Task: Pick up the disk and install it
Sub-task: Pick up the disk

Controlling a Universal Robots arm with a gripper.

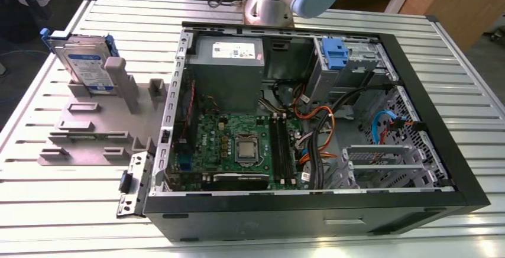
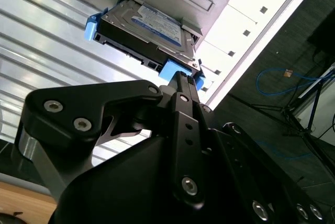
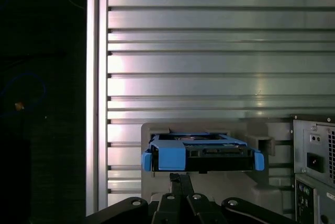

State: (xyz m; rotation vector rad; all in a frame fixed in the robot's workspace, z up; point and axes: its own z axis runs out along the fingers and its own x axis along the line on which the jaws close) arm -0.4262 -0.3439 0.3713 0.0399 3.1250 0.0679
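The disk point(image 1: 83, 63) stands on edge in a grey holder point(image 1: 94, 134) on the slatted table, at the exterior view's left, beside the open computer case. It is silver with a white-and-blue label and a blue carrier frame. In both wrist views the disk point(image 2: 152, 25) point(image 3: 201, 153) lies just past my gripper point(image 2: 184, 80) point(image 3: 181, 178). The black fingers come together to a point with nothing between them, clear of the disk's blue frame. I cannot tell how far the tips are from the disk.
The open computer case point(image 1: 442, 151) lies on its side in the middle of the table point(image 1: 79, 210). Inside are a grey power-supply box point(image 1: 227, 57), a motherboard, cables, and a metal drive bay with a blue latch point(image 1: 335, 54). The arm's base point(image 1: 272, 3) stands behind the case.
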